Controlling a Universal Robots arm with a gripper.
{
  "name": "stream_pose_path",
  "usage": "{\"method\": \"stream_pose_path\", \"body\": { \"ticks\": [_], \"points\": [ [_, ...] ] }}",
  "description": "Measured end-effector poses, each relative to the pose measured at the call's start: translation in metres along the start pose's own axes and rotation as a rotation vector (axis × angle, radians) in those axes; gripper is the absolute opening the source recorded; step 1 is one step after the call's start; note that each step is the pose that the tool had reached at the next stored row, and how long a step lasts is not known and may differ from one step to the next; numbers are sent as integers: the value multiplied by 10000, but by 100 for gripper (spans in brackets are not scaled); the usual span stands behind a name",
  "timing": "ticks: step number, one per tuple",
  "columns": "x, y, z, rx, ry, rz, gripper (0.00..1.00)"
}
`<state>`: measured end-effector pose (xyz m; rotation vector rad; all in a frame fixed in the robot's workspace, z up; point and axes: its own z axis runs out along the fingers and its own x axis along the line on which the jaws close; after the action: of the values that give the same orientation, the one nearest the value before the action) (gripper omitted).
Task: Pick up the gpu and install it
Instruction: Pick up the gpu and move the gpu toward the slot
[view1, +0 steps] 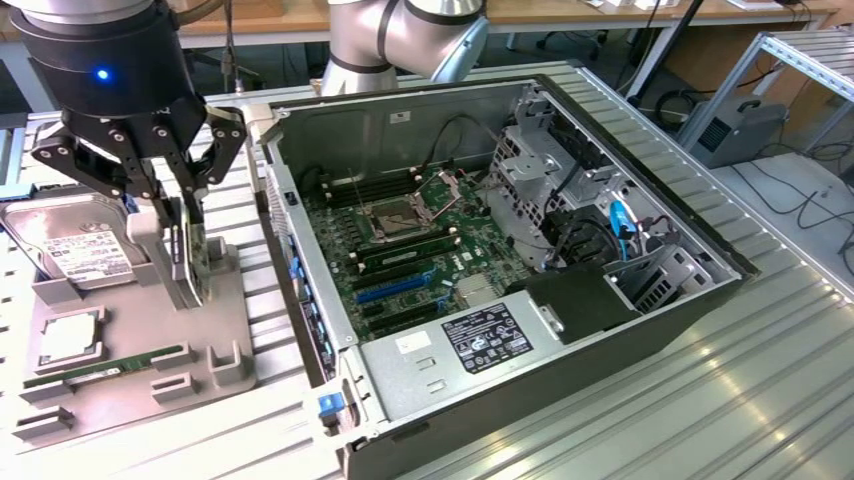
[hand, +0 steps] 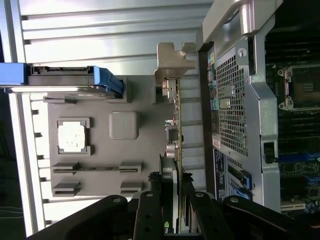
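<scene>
The pincer (view1: 187, 222) is closed on the gpu (view1: 194, 280), one finger against each flat face. The gpu stands on edge in a slot of the grey tray (view1: 220, 350). It appears seated there rather than lifted, though the slot itself is hard to see. Treat the gpu as light, stiff and fragile: hold it by the board faces, not the metal bracket (hand: 175, 60). The hard drive (view1: 74, 250) lies near it. The wall of the computer case (view1: 400, 110) rises between the tray and the mainboard (view1: 400, 250).

Exterior high; wrist close above gpu (hand: 176, 140)
</scene>
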<state>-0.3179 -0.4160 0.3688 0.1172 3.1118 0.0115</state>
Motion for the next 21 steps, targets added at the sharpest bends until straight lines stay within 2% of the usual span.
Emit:
{"method": "stream_pose_path", "body": {
  "ticks": [21],
  "points": [
    [-3,1,-130,0,0,0,27]
  ]
}}
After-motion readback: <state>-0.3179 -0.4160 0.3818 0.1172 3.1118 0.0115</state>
